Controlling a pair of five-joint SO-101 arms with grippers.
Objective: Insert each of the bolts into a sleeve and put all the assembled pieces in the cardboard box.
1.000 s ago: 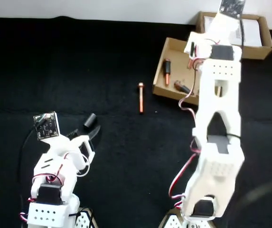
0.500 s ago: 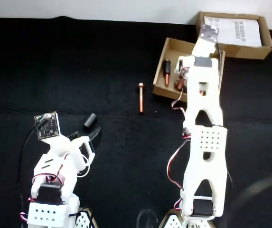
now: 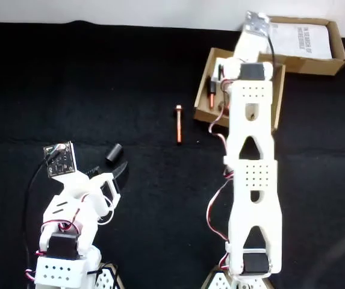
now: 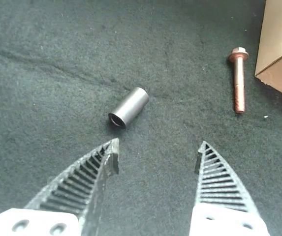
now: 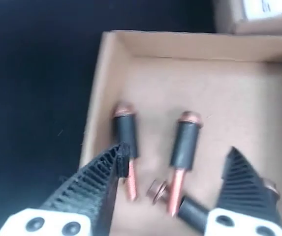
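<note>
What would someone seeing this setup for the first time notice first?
The long white right arm, stretched over the cardboard box, its open right gripper above sleeved bolts lying inside. On the black cloth, one bare copper bolt lies alone, and a grey sleeve sits before the open left gripper.

- A short grey metal sleeve (image 4: 129, 106) lies on its side on the dark, cloth-covered counter (image 4: 57, 59), with its open end turned toward the camera.
- The left end effector (image 4: 159, 147) hangs just short of the sleeve, its ribbed jaws spread wide and holding nothing. One jaw tip is near the sleeve's open end.
- A copper-coloured bolt (image 4: 238, 78) lies flat, well apart from the sleeve.
- A corner of the cardboard box (image 4: 273, 44) sits past the bolt, farther from the sleeve, with a narrow gap between bolt and box.
</note>
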